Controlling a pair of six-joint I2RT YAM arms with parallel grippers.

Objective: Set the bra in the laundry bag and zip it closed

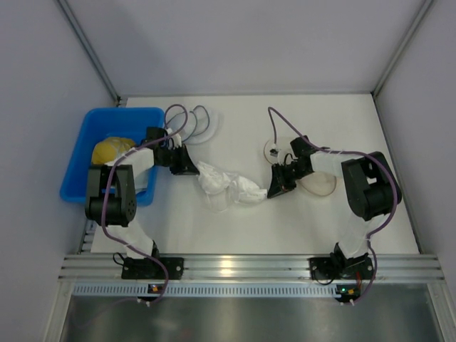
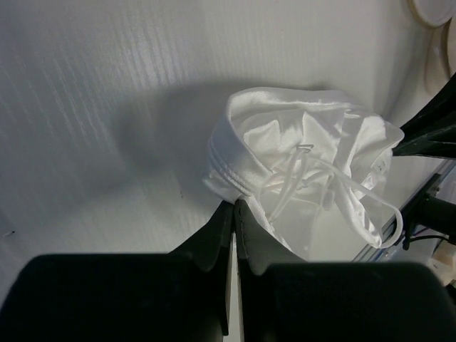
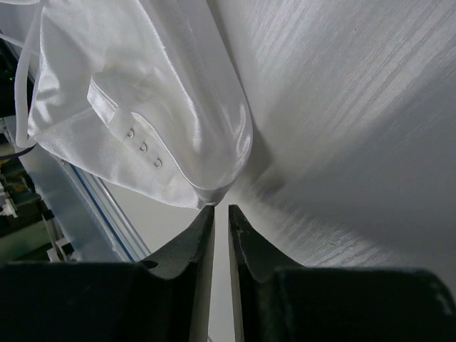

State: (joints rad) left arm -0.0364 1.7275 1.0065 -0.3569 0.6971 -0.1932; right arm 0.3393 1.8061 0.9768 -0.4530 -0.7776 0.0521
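White tabletop, ribbed and matte, fills the scene, with pale grey walls along the top and sides of the overhead view. A blue bin (image 1: 77, 153) sits at the left edge of that view with a yellow bundle of cloth (image 1: 111, 149) inside it. Just right of the bin, near the upper centre, lies a round pouch with a pale rim (image 1: 200, 124).

The bra (image 1: 229, 187) lies crumpled in the middle of the frame, between the two grippers. The left gripper (image 1: 187, 167) is at its left end. In the left wrist view its black fingers are drawn together to a thin slit, and their tips pinch the lower edge of the satin fabric, with cups and thin straps bunched above them. The right gripper (image 1: 274, 187) is at the bra's right end. In the right wrist view its jaws are likewise narrowed to a slit and sit at the corner of the band, just below a row of small metal eyelets (image 3: 143, 146).

The laundry bag (image 1: 322, 187) lies flat on the table at centre right, just beside the right gripper and partly under that arm, apart from the bra.
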